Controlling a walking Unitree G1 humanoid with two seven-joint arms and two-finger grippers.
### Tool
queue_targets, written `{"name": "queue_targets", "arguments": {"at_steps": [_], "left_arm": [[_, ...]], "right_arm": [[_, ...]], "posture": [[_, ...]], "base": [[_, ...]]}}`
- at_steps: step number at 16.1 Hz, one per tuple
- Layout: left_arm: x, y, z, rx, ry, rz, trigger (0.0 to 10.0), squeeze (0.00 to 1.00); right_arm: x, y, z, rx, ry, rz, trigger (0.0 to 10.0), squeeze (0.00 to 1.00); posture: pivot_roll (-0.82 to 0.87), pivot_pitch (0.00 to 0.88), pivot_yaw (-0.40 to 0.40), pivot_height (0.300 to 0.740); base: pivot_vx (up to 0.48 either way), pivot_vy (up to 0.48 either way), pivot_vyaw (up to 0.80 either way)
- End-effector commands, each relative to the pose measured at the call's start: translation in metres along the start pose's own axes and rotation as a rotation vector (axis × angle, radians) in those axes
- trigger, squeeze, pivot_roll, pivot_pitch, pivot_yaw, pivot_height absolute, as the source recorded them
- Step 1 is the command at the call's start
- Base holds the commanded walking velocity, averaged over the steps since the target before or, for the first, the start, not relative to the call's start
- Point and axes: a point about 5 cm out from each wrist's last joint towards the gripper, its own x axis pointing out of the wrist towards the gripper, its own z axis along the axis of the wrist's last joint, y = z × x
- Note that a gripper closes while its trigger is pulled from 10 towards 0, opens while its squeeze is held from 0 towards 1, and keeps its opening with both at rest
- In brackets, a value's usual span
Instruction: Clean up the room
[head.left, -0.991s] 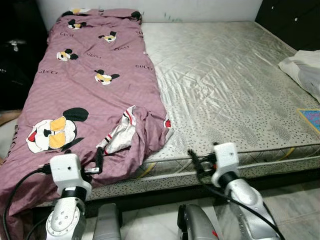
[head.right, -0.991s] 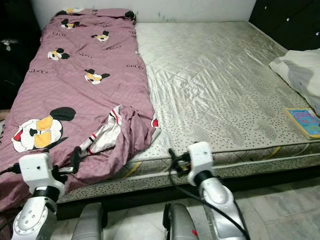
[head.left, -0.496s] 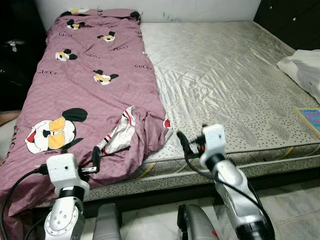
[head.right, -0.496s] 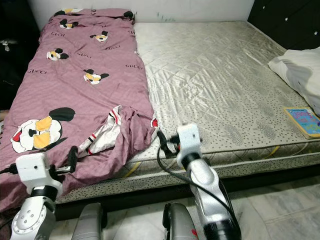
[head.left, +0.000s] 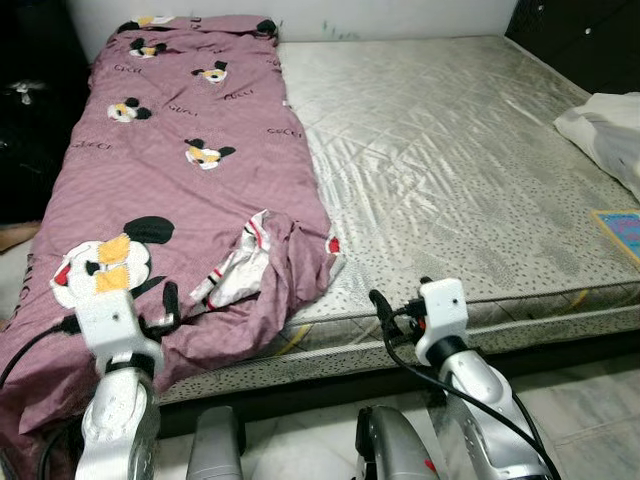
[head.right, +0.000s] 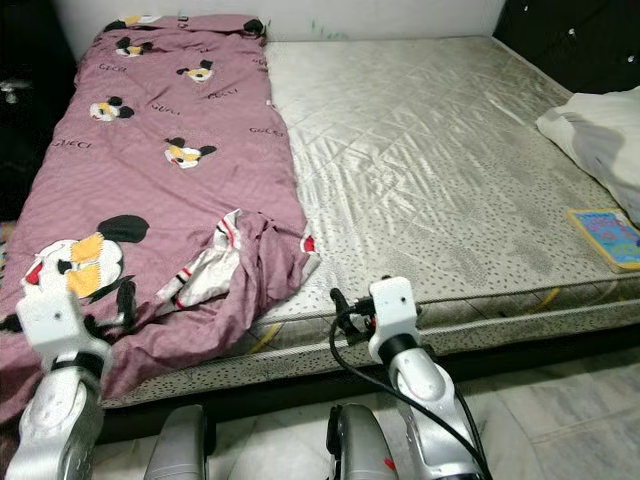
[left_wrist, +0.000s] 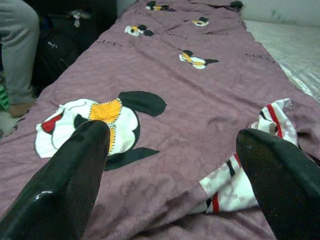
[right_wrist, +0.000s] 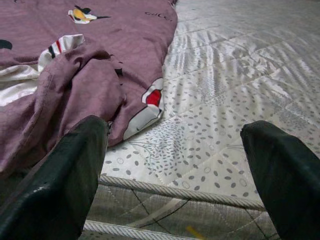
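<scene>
The purple quilt (head.left: 190, 190) covers the bed's (head.left: 470, 190) left half, its near corner bunched. Both hands hover at the foot edge, left hand (left_wrist: 175, 165) and right hand (right_wrist: 175, 165) spread wide; a shallow pinch could slip off the loose folds

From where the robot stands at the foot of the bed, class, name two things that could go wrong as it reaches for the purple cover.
1. The left gripper is open over the purple cover, where a crumpled fold bunches up. It may pinch only one layer and drag the cover askew.
2. The right gripper is open at the mattress edge, beside the cover's corner; it could catch the edge piping instead of cloth.
</scene>
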Motion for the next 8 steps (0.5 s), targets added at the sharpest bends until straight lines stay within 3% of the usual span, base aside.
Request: {"name": "queue_targets", "arguments": {"at_steps": [1,4,8], "left_arm": [[0.010,-0.002,-0.003,-0.020,0.008,0.008,10.0,0.00],[0.025,-0.014,-0.009,-0.042,0.047,-0.022,10.0,0.00],[0.053,-0.044,-0.023,-0.086,0.166,-0.123,10.0,0.00]], "right_arm": [[-0.006,-0.005,0.002,-0.002,-0.006,-0.026,10.0,0.00],[-0.016,-0.007,0.005,-0.007,-0.012,-0.043,10.0,0.00],[-0.048,-0.014,0.015,0.005,-0.008,-0.082,10.0,0.00]], "posture": [[0.00,0.129,-0.034,0.601],[-0.02,0.140,-0.031,0.601],[-0.08,0.191,-0.016,0.601]], "base": [[0.000,0.000,0.00],[0.000,0.000,0.00],[0.000,0.000,0.00]]}}
